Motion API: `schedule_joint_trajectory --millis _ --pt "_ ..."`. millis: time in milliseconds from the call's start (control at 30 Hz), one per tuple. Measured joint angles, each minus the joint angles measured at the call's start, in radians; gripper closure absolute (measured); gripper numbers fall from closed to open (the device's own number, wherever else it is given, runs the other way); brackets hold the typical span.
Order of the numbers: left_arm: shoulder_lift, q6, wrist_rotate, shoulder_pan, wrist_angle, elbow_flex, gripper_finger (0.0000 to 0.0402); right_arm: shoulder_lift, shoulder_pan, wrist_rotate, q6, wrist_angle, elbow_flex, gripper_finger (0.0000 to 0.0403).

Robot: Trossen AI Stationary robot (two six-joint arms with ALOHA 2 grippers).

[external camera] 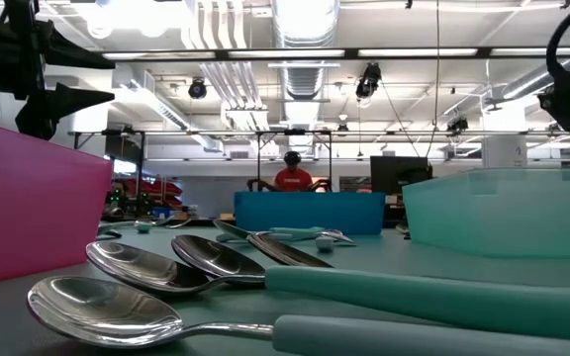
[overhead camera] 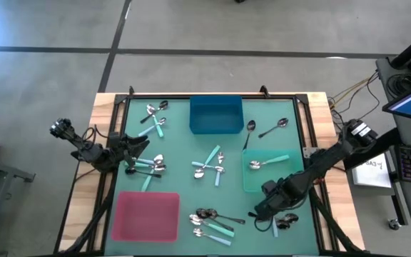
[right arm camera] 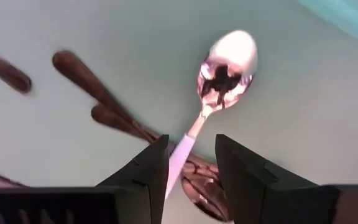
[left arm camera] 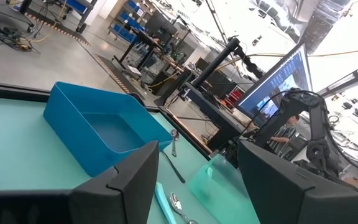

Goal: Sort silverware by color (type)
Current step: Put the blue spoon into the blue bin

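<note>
Nearest the low camera, four spoons (external camera: pixel 146 287) are seen lying close together on the green mat (overhead camera: pixel 180 153), bowls toward the pink tray (external camera: pixel 28 203), two of them with teal handles.

From above, the silverware is found scattered in groups. A small cluster (overhead camera: pixel 154 118) lies near the mat's far left corner, another (overhead camera: pixel 148 166) just beside the left gripper (overhead camera: pixel 135 148), a third (overhead camera: pixel 210 168) in the middle of the mat, and a fourth (overhead camera: pixel 212 221) at the near edge, just right of the pink tray. Two dark-handled spoons (overhead camera: pixel 266 130) lie between the blue tray (overhead camera: pixel 216 114) and the pale green tray (overhead camera: pixel 252 182). One teal-handled spoon (overhead camera: pixel 266 163) lies inside the pale green tray.

The right gripper (overhead camera: pixel 273 207) is lowered close to the mat near the front right corner, just in front of the pale green tray. In its wrist view the fingers (right arm camera: pixel 148 171) are spread a little apart, astride the pale handle of a spoon (right arm camera: pixel 225 65) without visibly touching it; dark handles (right arm camera: pixel 89 78) lie just beside.

The left gripper is held over the left side of the mat, its fingers (left arm camera: pixel 126 180) half open and empty, pointed toward the blue tray.

A person in red (external camera: pixel 292 178) is visible in the room beyond the table.
</note>
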Motion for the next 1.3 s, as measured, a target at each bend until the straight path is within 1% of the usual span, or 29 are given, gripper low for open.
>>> schedule_joint_trajectory --millis 200,433,500,567,700,733,900,1033,1167,1233,1300 --pt "0.000 0.000 0.000 0.000 -0.001 0.000 0.0196 0.056 0.000 0.000 -0.002 0.000 0.000 0.0282" --pt "0.000 0.000 0.000 0.000 -0.001 0.000 0.0196 0.112 0.000 -0.001 -0.064 -0.003 0.000 0.0284" --pt "0.000 0.000 0.000 0.000 -0.001 0.000 0.0196 0.119 0.000 -0.003 -0.078 -0.005 0.001 0.0295" --pt "0.000 0.000 0.000 0.000 -0.001 0.000 0.0196 0.120 0.000 -0.008 -0.090 -0.009 0.001 0.0316" --pt "0.000 0.000 0.000 0.000 -0.001 0.000 0.0196 0.108 0.000 -0.023 -0.111 -0.007 -0.001 0.0379" --pt "0.000 0.000 0.000 0.000 -0.001 0.000 0.0196 0.102 -0.001 -0.035 -0.119 -0.003 -0.001 0.0386" --pt "0.000 0.000 0.000 0.000 -0.001 0.000 0.0196 0.037 -0.009 -0.083 -0.152 0.008 -0.001 0.0394" --pt "0.000 0.000 0.000 0.000 -0.002 0.000 0.0196 -0.049 -0.036 -0.076 -0.206 0.025 -0.001 0.0394" --pt "0.000 0.000 0.000 0.000 -0.002 0.000 0.0196 -0.142 -0.090 0.008 -0.285 0.029 0.003 0.0394" --pt "0.000 0.000 0.000 0.000 -0.002 0.000 0.0196 -0.185 -0.130 0.080 -0.359 0.030 0.012 0.0394" --pt "0.000 0.000 0.000 0.000 -0.002 0.000 0.0196 -0.226 -0.185 0.177 -0.458 0.035 0.019 0.0394"
